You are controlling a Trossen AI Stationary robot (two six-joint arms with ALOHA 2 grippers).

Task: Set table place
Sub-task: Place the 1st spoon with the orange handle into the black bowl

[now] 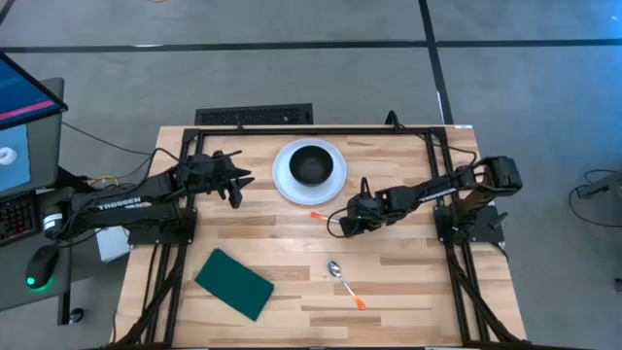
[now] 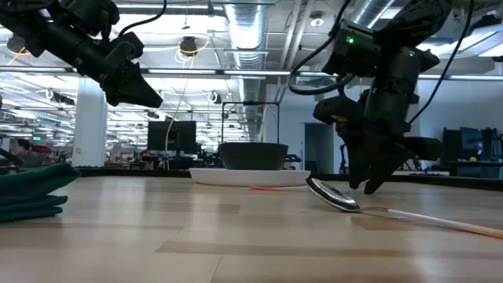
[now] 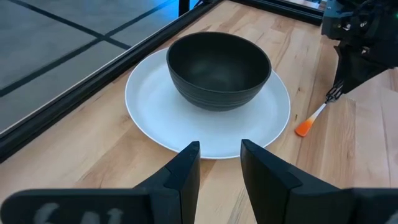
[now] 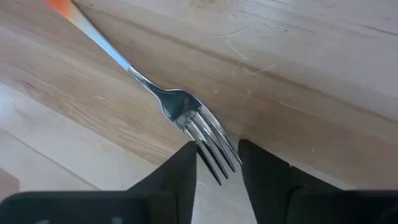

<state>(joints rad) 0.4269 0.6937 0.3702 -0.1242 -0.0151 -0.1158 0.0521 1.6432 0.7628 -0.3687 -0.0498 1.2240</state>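
Note:
A round white plate (image 1: 283,175) lies at the far middle of the wooden table (image 1: 418,292), and a black bowl (image 1: 311,163) stands on it. A fork (image 1: 321,215) with an orange handle end lies on the table just near-right of the plate. My right gripper (image 1: 341,224) points down at the fork's tine end, with its fingers close on either side of the tines. My left gripper (image 1: 237,187) hovers left of the plate, narrowly open and empty. In the left wrist view (image 3: 220,155) it faces the plate (image 3: 149,118) and the bowl (image 3: 217,68). My right gripper has the fork's tines (image 4: 211,146) between its two fingers, whose inner edges meet the outer tines. The fingers come from above, slanting from the table's right. The fork lies flat on the table, its orange handle end (image 3: 303,128) pointing away toward the table's left.
A spoon (image 1: 342,279) with an orange handle end lies on the table nearer the front, right of centre. A dark green rectangular pad (image 1: 233,283) lies at the front left. Bare wood lies between the pad and the plate and along the table's right side.

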